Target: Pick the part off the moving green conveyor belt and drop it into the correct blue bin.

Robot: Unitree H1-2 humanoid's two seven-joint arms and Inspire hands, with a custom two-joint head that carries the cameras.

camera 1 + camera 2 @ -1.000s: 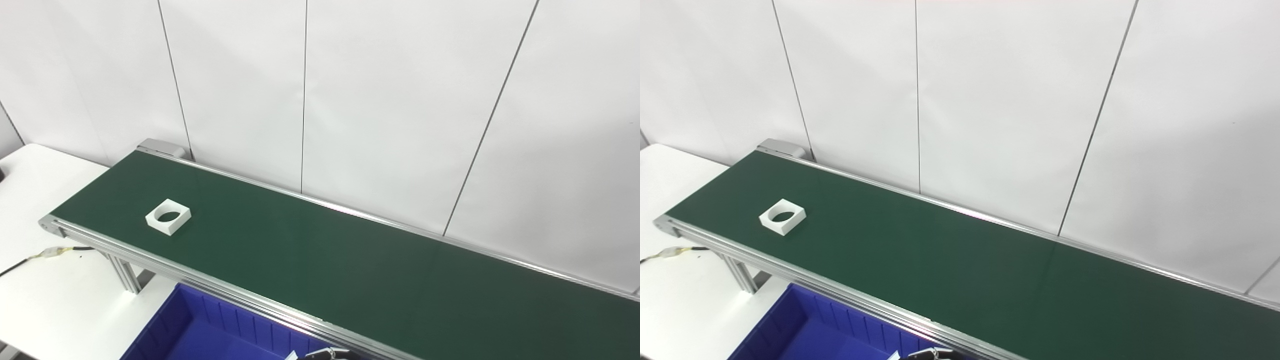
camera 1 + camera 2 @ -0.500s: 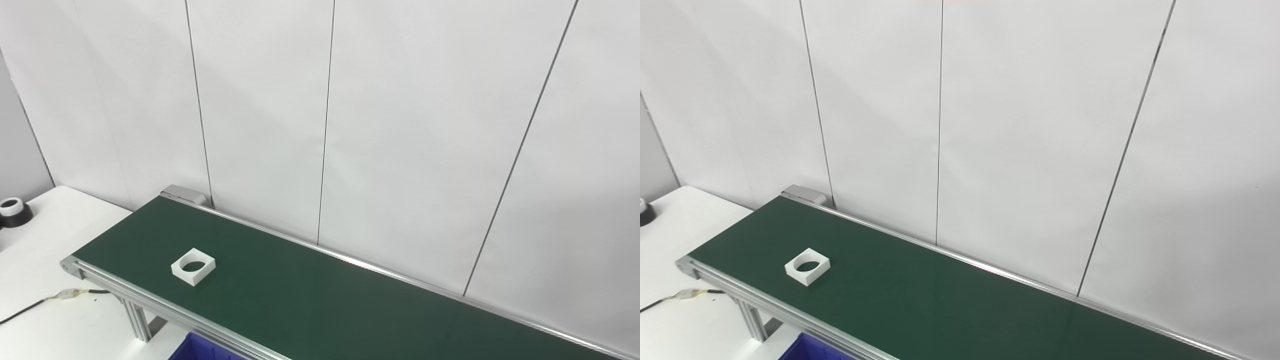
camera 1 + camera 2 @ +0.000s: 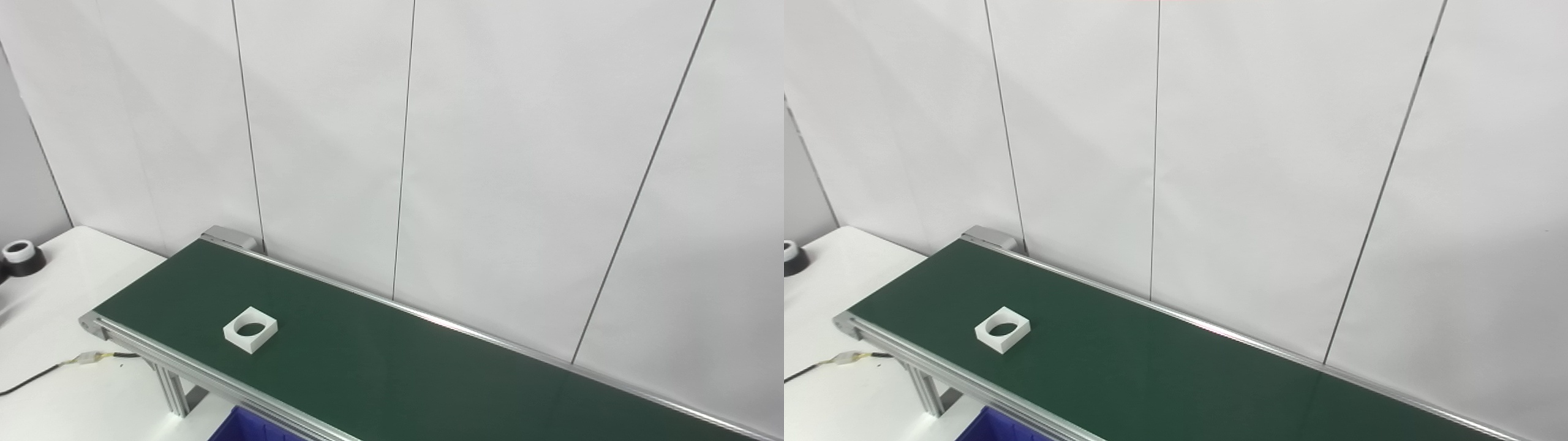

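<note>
Left eye view shows the part [image 3: 250,329], a white square block with a round hole through it, lying flat on the green conveyor belt [image 3: 398,373] near the belt's left end and closer to the near rail than to the far one. It touches nothing but the belt. Just a corner of a blue bin [image 3: 245,429] shows at the bottom edge, below the near rail. Neither hand appears in either view, so whether the fingers are spread or closed cannot be told, and nothing is being held as far as these views show.

To the left, the white worktop [image 3: 55,392] carries a thin cable [image 3: 37,378] with a small connector, and a black roll with a white core [image 3: 19,257] sits at its far left edge. A wall of pale panels fills the background.

My judgement is that the task is at its very start: the part is being watched on the belt and the reach has only just begun. The next move calls for bringing one hand up over the belt with fingers spread, timed to meet the moving part, then closing on its outer sides. The bin's compartments are out of sight, so which bin is correct cannot be told here.
</note>
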